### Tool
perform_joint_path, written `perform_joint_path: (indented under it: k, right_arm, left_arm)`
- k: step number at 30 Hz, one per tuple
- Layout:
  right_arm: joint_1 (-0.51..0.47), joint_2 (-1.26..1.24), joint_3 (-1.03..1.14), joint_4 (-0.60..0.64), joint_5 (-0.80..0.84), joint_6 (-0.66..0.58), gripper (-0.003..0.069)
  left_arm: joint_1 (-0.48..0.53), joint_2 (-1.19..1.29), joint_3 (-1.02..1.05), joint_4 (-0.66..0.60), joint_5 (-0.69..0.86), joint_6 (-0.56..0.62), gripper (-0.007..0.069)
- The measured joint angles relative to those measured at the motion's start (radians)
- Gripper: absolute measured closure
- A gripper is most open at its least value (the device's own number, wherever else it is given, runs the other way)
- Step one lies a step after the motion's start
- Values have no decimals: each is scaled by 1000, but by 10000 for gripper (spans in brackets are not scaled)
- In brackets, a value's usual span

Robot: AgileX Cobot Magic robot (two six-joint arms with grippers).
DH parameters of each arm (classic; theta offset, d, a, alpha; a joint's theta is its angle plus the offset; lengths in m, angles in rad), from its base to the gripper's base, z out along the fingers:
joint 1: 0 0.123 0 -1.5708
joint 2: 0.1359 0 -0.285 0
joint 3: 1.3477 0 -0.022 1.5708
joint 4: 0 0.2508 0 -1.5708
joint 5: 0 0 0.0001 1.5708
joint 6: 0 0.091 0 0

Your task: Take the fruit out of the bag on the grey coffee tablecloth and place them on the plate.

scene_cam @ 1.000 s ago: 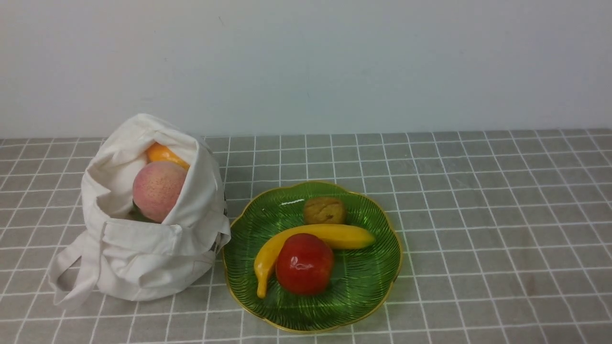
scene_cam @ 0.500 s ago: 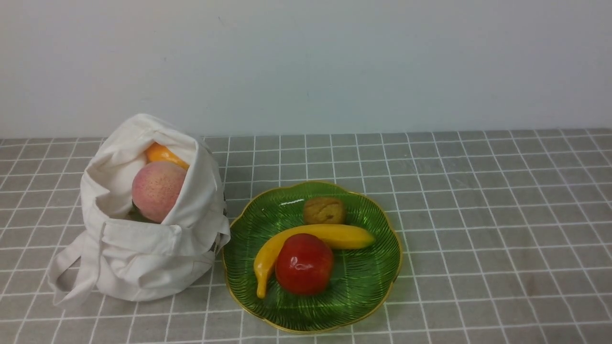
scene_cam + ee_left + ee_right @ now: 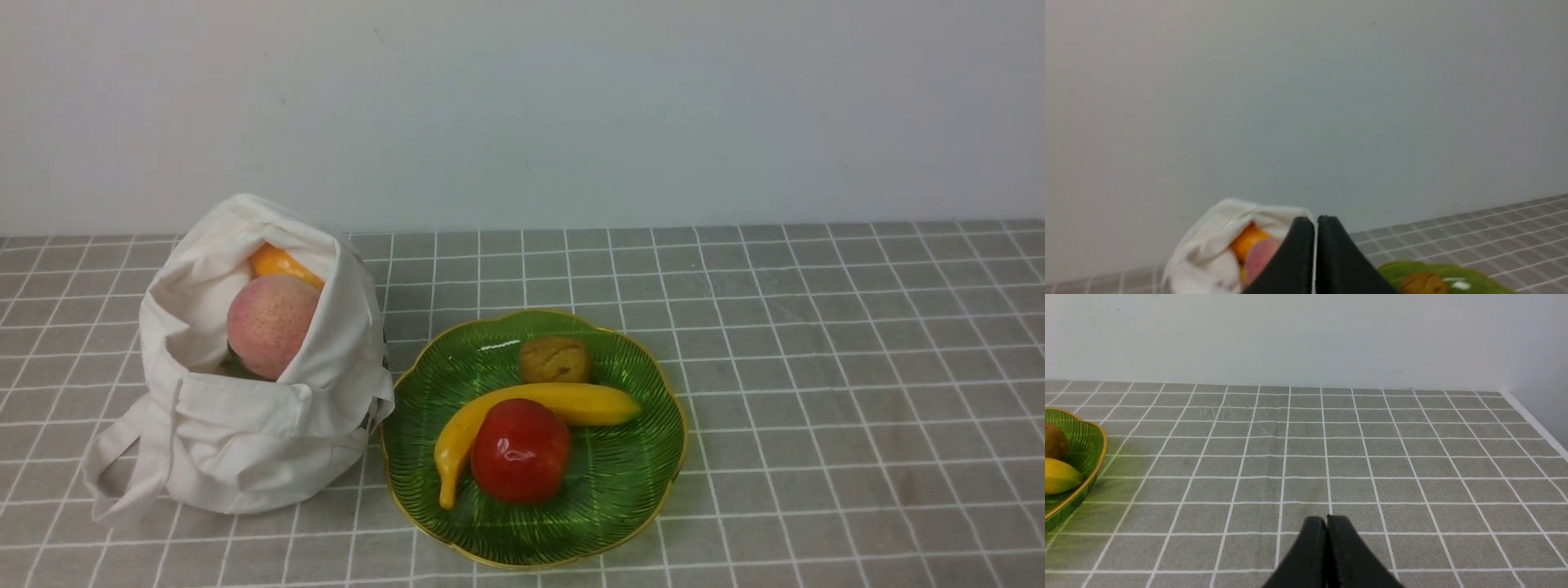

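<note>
White bag (image 3: 245, 457), mouth gaping, on the grey cloth (image 3: 816, 367) to the left of the plate (image 3: 612, 498). Peach (image 3: 272, 327) sits high in the opening; orange piece (image 3: 282, 263) behind it, partly hidden by the peach and a fold. A sliver of something green (image 3: 237, 367) shows below the peach; too little to identify.

Change over the last second: practically none on the table. Bag, fruit and plate lie as they did, and neither arm shows in the front view. No lull, though: the left gripper is moving, lower than before.

On the plate: brown lumpy fruit (image 3: 555, 359) at the far side, banana (image 3: 588, 404) curving in front of it, apple (image 3: 520, 451) nearest, against the banana. Peach and orange piece not yet out. I judge the job part done.

Left gripper (image 3: 1316, 221): fingers drawn together, a thin slit between, nothing held. Right gripper (image 3: 1326, 519): tips together too, also nothing held.

Likely next: left gripper, being the nearer, must spread and go for the peach, the most exposed. Risk: soft rim may snag on a finger and drag the bag; the round peach could roll deeper if nudged. Bare green at the plate's right would take it.
</note>
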Motion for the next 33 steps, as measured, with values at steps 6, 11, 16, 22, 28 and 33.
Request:
perform_joint_path:
  k: [6, 11, 16, 22, 28, 33]
  right_arm:
    - [0, 0, 0, 0, 0, 0, 673]
    - [0, 0, 0, 0, 0, 0, 673]
    - [0, 0, 0, 0, 0, 0, 673]
    - [0, 0, 0, 0, 0, 0, 673]
    - [0, 0, 0, 0, 0, 0, 673]
    - [0, 0, 0, 0, 0, 0, 673]
  left_arm:
    - [99, 0, 144, 143, 9, -133, 632]
    - [103, 0, 227, 173, 25, -158, 632]
    - [104, 1, 259, 177, 89, -158, 632]
    - [104, 1, 260, 177, 112, -158, 632]
    - [104, 1, 260, 177, 114, -158, 632]
    - [104, 1, 260, 176, 115, -158, 632]
